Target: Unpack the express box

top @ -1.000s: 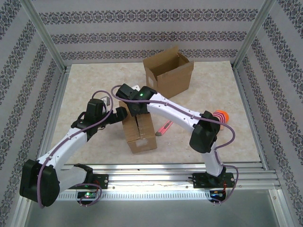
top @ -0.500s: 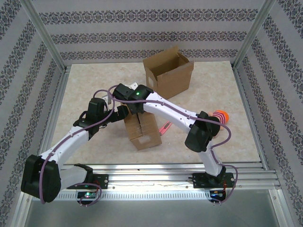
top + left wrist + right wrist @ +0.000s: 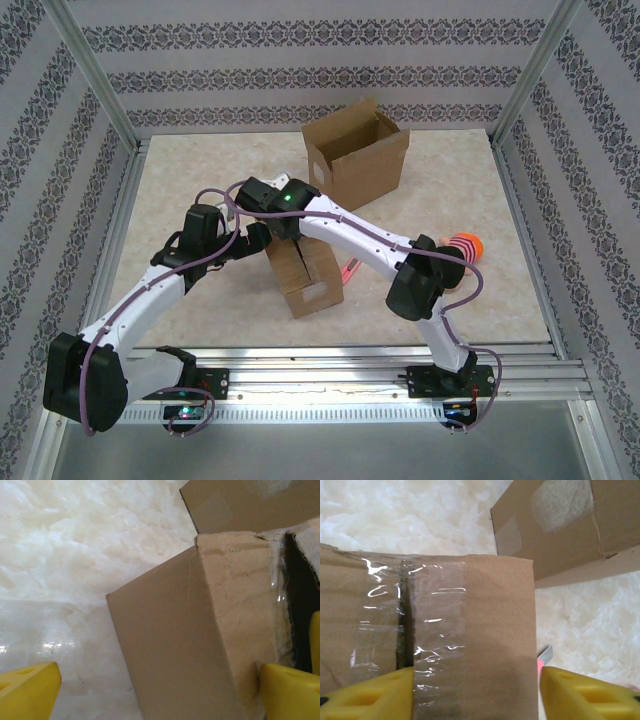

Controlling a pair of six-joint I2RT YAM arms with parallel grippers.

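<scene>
Desk [image 3: 200,190]: pale marbled top is lying between patterned walls and carrying everything.
Express box [image 3: 308,282]: is sitting closed near the front middle of the desk, between the two arms. Unpacking, I judge, is barely starting.
Tape [image 3: 430,630]: glossy strip is running along the lid seam, with a dark slit showing beside it.
Right claw [image 3: 480,692]: is gripping the right part of the box, one finger in the slit and the other just past the box edge. It is turning the box.
Left claw [image 3: 159,687]: is gaping wide across a box corner, one finger against the lid edge and the other over bare desk. It is likely bracing the box.
Open carton [image 3: 355,150]: is standing well behind, flaps up.
Pink object [image 3: 348,270]: is lying just right of the box.
Wrist views: are giving the tape and slit.
Top view: is giving both arms converging on the box's far end.
</scene>
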